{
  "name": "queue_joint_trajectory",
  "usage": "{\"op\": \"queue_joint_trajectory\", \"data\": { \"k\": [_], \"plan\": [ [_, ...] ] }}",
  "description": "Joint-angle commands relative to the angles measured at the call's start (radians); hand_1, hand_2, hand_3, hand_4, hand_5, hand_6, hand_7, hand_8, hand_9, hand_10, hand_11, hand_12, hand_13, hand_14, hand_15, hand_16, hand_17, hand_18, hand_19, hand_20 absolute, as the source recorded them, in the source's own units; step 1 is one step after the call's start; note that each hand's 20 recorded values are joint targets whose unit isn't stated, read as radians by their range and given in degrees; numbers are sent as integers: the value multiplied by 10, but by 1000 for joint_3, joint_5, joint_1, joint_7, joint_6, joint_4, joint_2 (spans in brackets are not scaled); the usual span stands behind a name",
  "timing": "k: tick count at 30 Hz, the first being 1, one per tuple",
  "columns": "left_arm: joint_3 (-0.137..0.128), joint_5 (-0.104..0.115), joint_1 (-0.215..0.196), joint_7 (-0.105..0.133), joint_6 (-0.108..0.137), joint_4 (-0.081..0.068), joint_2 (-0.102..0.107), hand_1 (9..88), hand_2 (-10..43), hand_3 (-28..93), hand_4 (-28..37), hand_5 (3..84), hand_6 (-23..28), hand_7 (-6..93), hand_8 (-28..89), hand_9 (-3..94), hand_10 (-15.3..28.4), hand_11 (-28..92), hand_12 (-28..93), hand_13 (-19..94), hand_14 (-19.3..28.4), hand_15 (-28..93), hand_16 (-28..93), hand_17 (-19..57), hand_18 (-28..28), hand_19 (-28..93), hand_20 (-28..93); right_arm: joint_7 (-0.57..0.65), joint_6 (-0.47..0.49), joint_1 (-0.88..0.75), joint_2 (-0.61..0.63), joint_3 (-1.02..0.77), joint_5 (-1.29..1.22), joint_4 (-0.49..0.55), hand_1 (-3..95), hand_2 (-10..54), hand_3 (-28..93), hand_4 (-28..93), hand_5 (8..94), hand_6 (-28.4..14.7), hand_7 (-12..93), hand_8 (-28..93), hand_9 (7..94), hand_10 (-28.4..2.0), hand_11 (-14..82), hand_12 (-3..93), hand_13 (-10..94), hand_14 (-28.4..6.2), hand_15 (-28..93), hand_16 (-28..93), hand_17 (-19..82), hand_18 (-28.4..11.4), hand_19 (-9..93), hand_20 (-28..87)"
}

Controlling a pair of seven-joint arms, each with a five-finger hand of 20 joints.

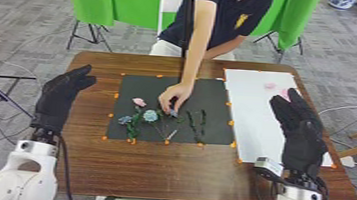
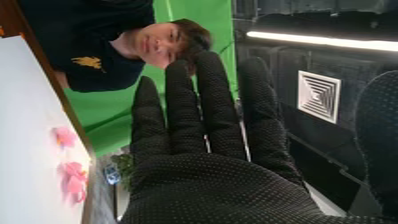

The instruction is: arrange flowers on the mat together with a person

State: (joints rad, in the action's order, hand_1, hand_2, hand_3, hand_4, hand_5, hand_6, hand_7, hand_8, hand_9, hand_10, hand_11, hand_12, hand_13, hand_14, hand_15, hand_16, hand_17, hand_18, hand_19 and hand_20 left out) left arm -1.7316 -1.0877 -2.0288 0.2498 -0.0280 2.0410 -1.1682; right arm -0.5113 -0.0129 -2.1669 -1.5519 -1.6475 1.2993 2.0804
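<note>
Pale-blue and pink leafy flowers (image 1: 150, 116) lie on the dark rectangular mat (image 1: 140, 83) atop the brown wooden desk (image 1: 153, 171), where the right black-gloved robot hand (image 1: 298, 123), wide and empty, could bump the person's bare hand (image 1: 176, 93) if both reach in.

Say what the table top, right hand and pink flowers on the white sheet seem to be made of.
Table top: satin-looking brown wood or laminate, by its streaky grain.
Right hand: matte black fabric glove, by its fine dotted texture.
Pink flowers: soft, matte petals suggest artificial cloth or plastic, but I can't tell which.
</note>
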Motion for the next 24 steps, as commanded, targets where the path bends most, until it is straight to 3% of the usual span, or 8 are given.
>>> {"op": "queue_joint_trajectory", "data": {
  "k": [1,5,12,15,18,20,22,24],
  "plan": [
    [-9,7,9,-9,1,-6,21,241,36,631,-245,471,44,104,-56,450,139,201,161,327,169,140,52,22,123,54,147,-14,-8,-17,-4,9,19,-6,89,-14,856,-188,433,10,170,-125,504,-135,62,105,379,-102,132,85,238,-103,9,308],
    [-16,9,-5,-5,18,4,12,242,35,631,-245,471,44,105,-56,450,138,201,160,328,170,140,51,22,123,54,147,-10,-24,-22,3,15,17,-6,89,-18,858,-187,433,9,171,-125,506,-134,62,105,377,-101,132,84,238,-103,9,308],
    [-23,9,-13,-8,15,8,17,241,36,631,-246,472,44,105,-56,450,138,202,161,328,170,142,50,22,123,54,147,-1,-41,-26,12,15,39,-5,110,-47,847,-186,433,9,172,-125,507,-136,65,111,389,-110,135,84,263,-106,18,320],
    [-14,8,-3,-6,15,6,18,242,36,631,-247,472,44,104,-56,450,139,201,160,327,169,142,50,22,123,54,147,-5,-98,-13,20,-2,139,-8,151,-92,808,-206,429,7,178,-125,510,-137,65,123,400,-112,136,98,275,-108,27,342],
    [-16,-4,-4,-14,4,9,13,241,36,632,-247,472,44,104,-56,450,139,201,160,327,169,141,51,22,123,54,147,49,-248,15,67,-24,298,3,173,-95,773,-233,430,-2,189,-127,515,-139,70,130,430,-117,141,103,305,-115,61,362],
    [-29,-9,-20,-18,7,17,5,242,37,631,-247,472,45,103,-56,450,139,201,160,327,169,141,51,22,123,54,147,132,-265,48,111,-60,400,17,191,-95,730,-259,445,-14,191,-126,525,-148,77,138,469,-124,150,114,352,-133,152,409],
    [-36,6,-33,-19,20,21,5,242,37,631,-247,472,45,103,-56,449,139,201,160,327,169,141,51,22,123,54,147,262,-296,86,160,-81,497,42,200,-95,662,-277,451,-26,169,-110,529,-158,78,149,531,-141,159,154,386,-153,298,426],
    [-36,17,-34,-22,28,21,10,242,37,630,-247,472,45,103,-56,449,139,201,160,327,170,142,51,22,123,54,147,400,-256,117,207,-113,590,72,235,-95,549,-282,459,-40,144,-96,546,-178,85,163,586,-151,183,197,403,-168,427,425]
  ]
}}
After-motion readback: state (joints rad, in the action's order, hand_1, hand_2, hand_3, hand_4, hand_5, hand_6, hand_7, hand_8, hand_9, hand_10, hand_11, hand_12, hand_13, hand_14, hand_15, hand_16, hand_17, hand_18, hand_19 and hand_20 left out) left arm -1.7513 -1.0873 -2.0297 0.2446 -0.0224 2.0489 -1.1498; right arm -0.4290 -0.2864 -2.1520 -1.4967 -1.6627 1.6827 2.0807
